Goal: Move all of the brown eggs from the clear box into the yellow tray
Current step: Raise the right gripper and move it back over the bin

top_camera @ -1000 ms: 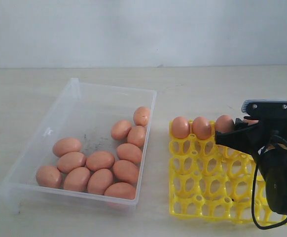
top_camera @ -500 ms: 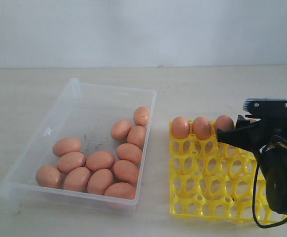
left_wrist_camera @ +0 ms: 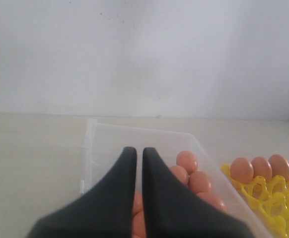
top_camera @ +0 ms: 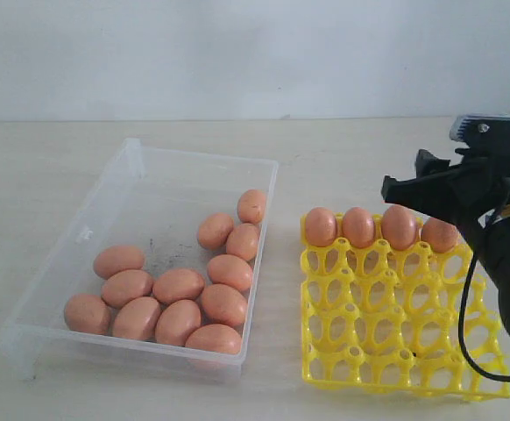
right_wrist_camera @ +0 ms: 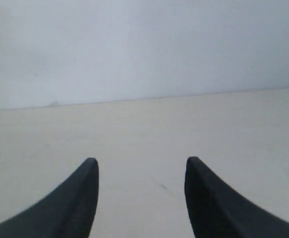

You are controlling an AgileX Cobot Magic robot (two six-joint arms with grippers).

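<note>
Several brown eggs (top_camera: 178, 285) lie in the near and right part of the clear box (top_camera: 202, 156). The back row of the yellow tray (top_camera: 386, 351) holds more eggs, the rightmost one (top_camera: 439, 234) just below my right gripper (top_camera: 404, 175). That gripper hovers open and empty above the tray's back right corner; its wrist view shows the right gripper (right_wrist_camera: 142, 166) with only bare table between its fingers. The left gripper (left_wrist_camera: 135, 151) is shut on nothing, poised in front of the box (left_wrist_camera: 134, 130) with eggs (left_wrist_camera: 186, 161) ahead of it. The exterior view does not show the left arm.
The box and the tray (left_wrist_camera: 283, 198) stand side by side on a pale table, with a white wall behind. The tray's three nearer rows are bare lattice. A black cable (top_camera: 462, 333) hangs from the right arm over the tray's right edge.
My right gripper has risen away from the tray's back row. The fourth egg there now shows fully. Its opening looks unchanged.
</note>
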